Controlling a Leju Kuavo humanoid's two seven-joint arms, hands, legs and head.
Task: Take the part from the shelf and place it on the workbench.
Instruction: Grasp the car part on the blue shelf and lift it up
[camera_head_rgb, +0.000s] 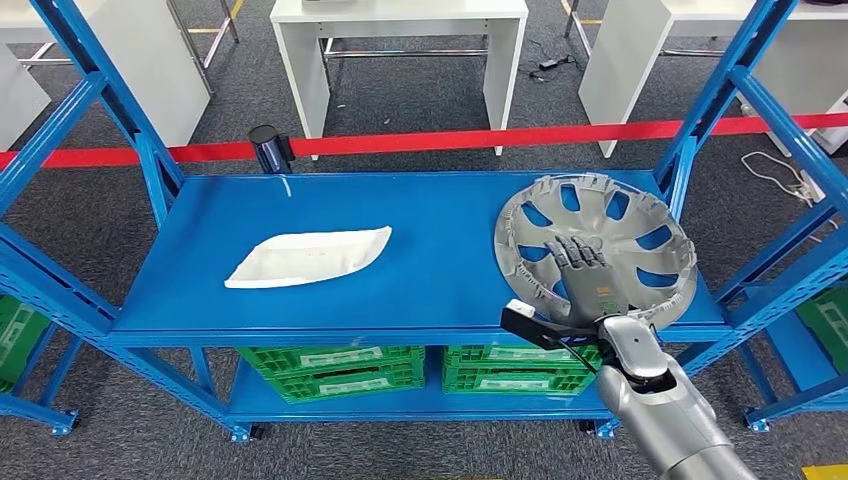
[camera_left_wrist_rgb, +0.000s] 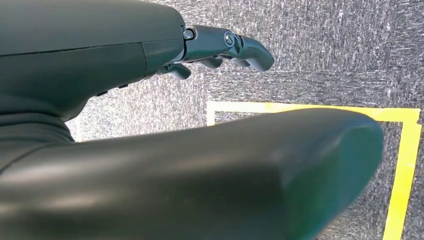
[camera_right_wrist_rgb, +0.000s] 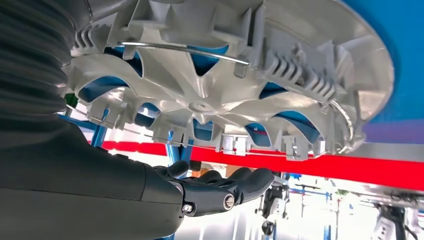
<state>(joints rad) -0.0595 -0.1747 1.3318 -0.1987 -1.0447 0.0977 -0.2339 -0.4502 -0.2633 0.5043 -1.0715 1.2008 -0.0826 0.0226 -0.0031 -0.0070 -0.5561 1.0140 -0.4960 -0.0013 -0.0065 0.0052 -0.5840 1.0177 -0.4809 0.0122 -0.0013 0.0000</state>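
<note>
While my right hand (camera_head_rgb: 583, 268) hovers flat, fingers spread and empty, above the grey wheel cover (camera_head_rgb: 598, 240) on the blue shelf (camera_head_rgb: 400, 270), my left hand (camera_left_wrist_rgb: 220, 47) hangs open, empty.

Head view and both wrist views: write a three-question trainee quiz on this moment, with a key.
1. True or false: the right hand is over the grey wheel cover, fingers spread.
2. Which thing lies on the left half of the blue shelf?
A. a white part
B. a green crate
C. a red strap
3. Fill in: the left hand hangs over grey carpet marked with ______ tape.

Key: 1 true; 2 A; 3 yellow. The green crates sit on the lower level, and the red strap runs behind the shelf.
</note>
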